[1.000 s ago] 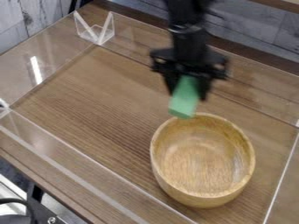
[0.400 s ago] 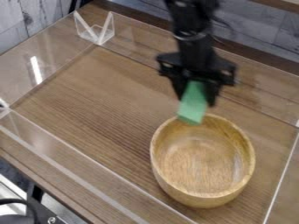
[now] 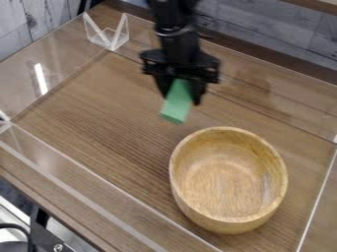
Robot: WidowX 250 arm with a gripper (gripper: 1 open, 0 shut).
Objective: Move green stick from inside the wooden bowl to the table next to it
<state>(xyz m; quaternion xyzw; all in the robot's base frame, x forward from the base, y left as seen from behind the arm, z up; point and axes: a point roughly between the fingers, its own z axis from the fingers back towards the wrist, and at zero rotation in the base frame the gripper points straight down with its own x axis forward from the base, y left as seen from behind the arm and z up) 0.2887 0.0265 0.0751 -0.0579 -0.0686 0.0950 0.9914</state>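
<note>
My gripper [image 3: 183, 88] points straight down and is shut on the green stick [image 3: 178, 103], which hangs from its fingers with the lower end above the table [image 3: 93, 118]. The stick is outside the wooden bowl [image 3: 230, 177], up and to the left of the bowl's rim. The bowl is round, light tan and has nothing in it. The top of the stick is hidden between the black fingers.
Clear acrylic walls [image 3: 53, 59] run along the table's edges, with a low clear wall [image 3: 79, 182] at the front left. A small clear stand [image 3: 105, 32] sits at the back left corner. The right wall [image 3: 320, 197] stands close to the bowl.
The gripper carried the green stick left, from above the bowl's far rim to over the table beside the bowl. The bowl stayed put.
</note>
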